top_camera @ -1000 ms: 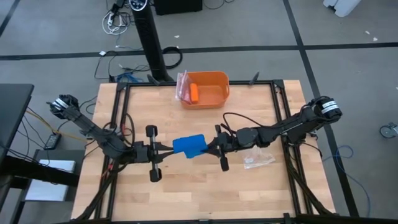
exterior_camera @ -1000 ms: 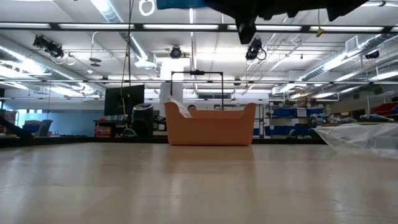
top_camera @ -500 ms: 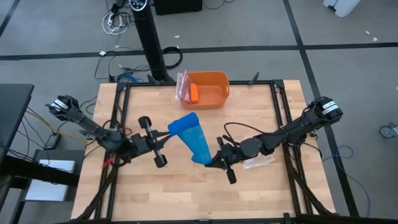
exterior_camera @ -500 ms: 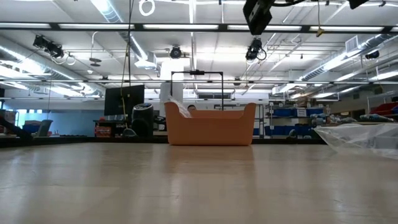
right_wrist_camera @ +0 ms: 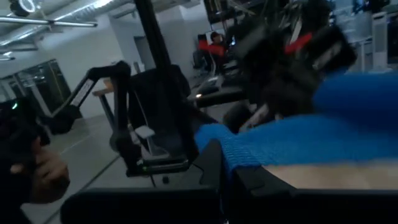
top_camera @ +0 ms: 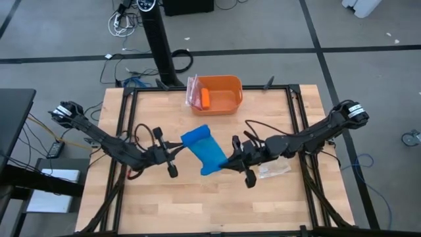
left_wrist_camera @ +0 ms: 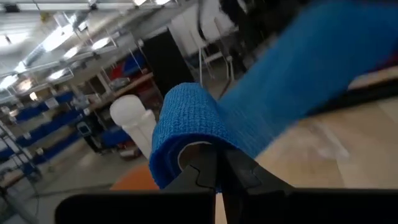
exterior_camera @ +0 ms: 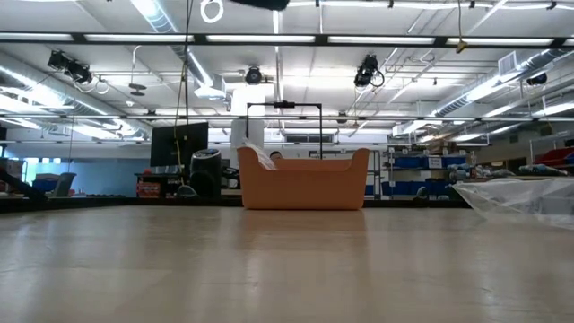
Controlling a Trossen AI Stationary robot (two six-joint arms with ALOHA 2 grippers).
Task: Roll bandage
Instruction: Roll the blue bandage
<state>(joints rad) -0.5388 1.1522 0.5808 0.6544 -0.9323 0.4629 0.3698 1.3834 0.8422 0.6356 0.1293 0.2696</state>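
My left pincer (top_camera: pixel 179 149) is pinched tight on one end of the bright blue soft cloth bandage (top_camera: pixel 205 149); my right pincer (top_camera: pixel 225 162) is clamped on the other end, the strip stretched between them.

Two slim dark jointed arms, black looping cables, silver-ringed shoulder joints

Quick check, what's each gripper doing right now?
Left gripper: shut on the upper end of the bandage.
Right gripper: shut on the bandage's lower end, strip stretched between them above the table.
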